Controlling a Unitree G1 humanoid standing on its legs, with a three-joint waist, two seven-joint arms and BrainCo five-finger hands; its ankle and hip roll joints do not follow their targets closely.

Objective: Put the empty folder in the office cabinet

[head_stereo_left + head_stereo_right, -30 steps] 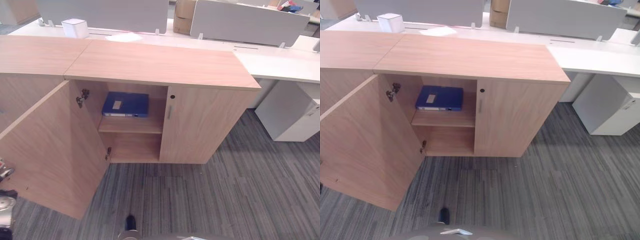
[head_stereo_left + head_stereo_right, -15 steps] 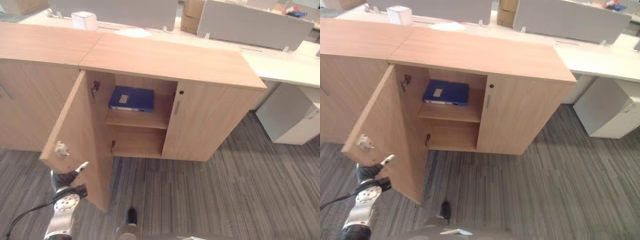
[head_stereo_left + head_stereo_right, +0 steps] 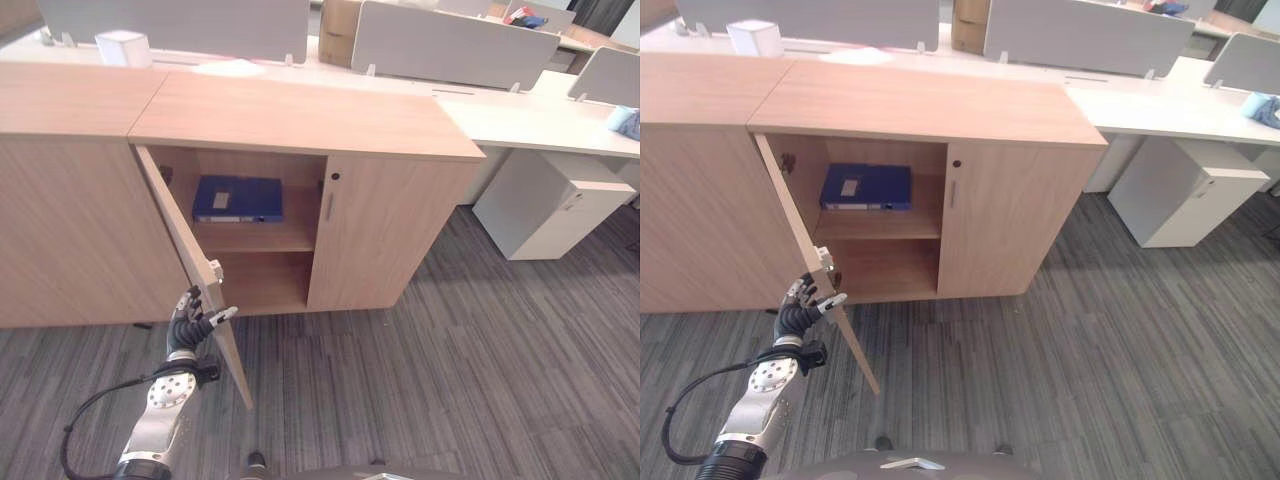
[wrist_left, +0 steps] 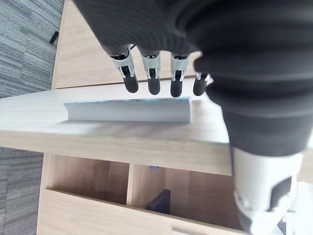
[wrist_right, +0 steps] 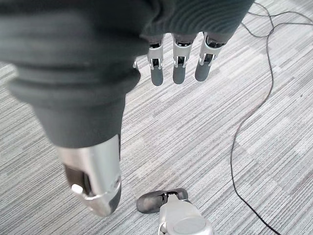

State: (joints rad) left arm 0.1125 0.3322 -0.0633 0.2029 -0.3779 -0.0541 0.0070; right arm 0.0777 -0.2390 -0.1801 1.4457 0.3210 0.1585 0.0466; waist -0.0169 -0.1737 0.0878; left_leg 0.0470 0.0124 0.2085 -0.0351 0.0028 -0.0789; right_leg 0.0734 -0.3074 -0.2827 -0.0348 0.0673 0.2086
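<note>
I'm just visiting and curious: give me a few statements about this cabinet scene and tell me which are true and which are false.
1. A blue folder lies flat on the upper shelf inside the cabinet. True.
2. Both cabinet doors are shut. False: the left door stands partly open; the right door is shut.
3. The left hand is at the open door's outer edge. True.
4. The right hand grips the folder. False: it hangs over the carpet with straight fingers, holding nothing.
5. A red folder sits on the cabinet's top. False: the top is bare wood.
</note>
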